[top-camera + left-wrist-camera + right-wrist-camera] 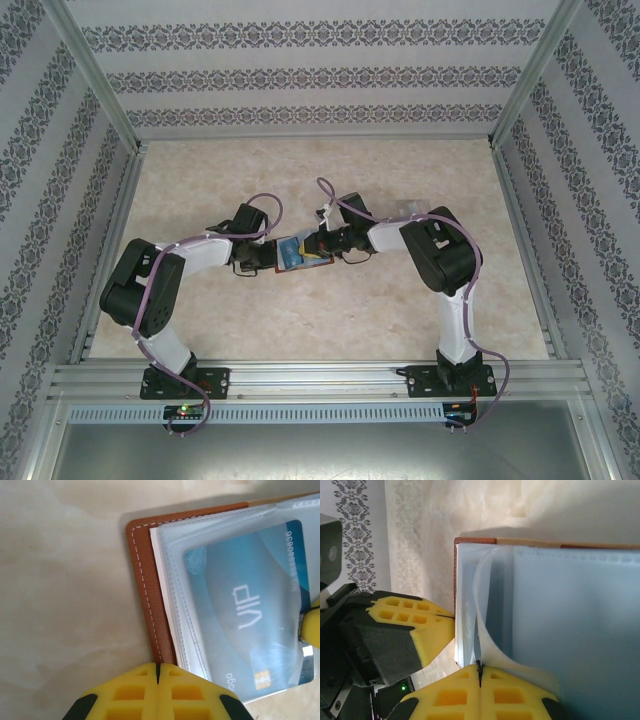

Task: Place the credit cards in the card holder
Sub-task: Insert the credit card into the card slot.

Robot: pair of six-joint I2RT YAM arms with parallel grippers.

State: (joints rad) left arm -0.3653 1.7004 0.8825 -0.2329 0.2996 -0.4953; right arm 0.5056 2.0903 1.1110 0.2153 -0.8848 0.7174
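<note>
While the card holder (150, 595) is lying open near the middle of the table (330, 320), well away from every edge, a blue card (250, 605) is sitting inside one of its clear sleeves (182, 630), so the step in hand is probably seating that card fully. The left gripper (158, 680) is showing jaws pressed together, tips against the edge of the brown cover, seemingly pinning it; whether it is nipping the leather I cannot tell. The right gripper (480, 680) is likewise showing jaws pressed together, with a sleeve leaf curling down into the seam between them, and whether the leaf or a card edge is caught there is unclear. Doing this well is going to mean the left side bearing down steadily so the holder is not sliding across the table, and the right side moving flat along the sleeve rather than lifting, since the thin leaf is looking ready to crease or drag the card back out
</note>
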